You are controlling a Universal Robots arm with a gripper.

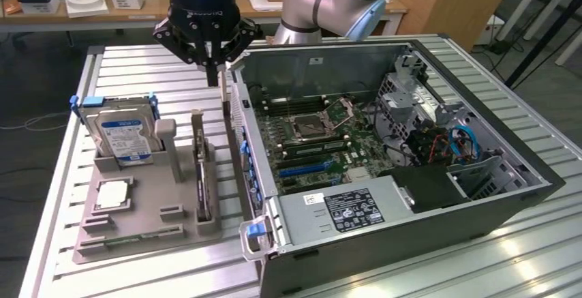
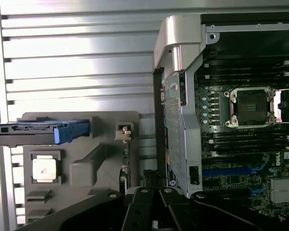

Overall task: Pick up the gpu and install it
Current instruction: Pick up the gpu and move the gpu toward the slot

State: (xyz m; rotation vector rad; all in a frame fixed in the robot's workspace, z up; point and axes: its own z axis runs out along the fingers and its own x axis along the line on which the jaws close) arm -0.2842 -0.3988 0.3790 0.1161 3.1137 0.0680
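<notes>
The gpu (image 1: 200, 175) is a thin dark card standing on edge in a slot of the grey holder (image 1: 136, 233). Its silver end bracket sticks up at the far end. In the wrist view the gpu (image 2: 127, 163) is a slim strip in the holder (image 2: 82, 168). My gripper (image 1: 212, 80) hangs above the far end of the holder, over the gap between it and the open computer case (image 1: 272, 243). Its black fingers (image 2: 143, 204) are shut together, and I see nothing between them. The gripper is well above the card and clear of it.
A hard drive (image 1: 123, 134) with a blue-white label stands in a blue caddy (image 2: 38, 132) on the holder. A square silver processor chip (image 1: 111, 194) lies beside it. Inside the case lie the motherboard (image 1: 309, 134) and the open processor socket (image 2: 253, 106). The slatted metal table (image 1: 127, 73) carries everything.
</notes>
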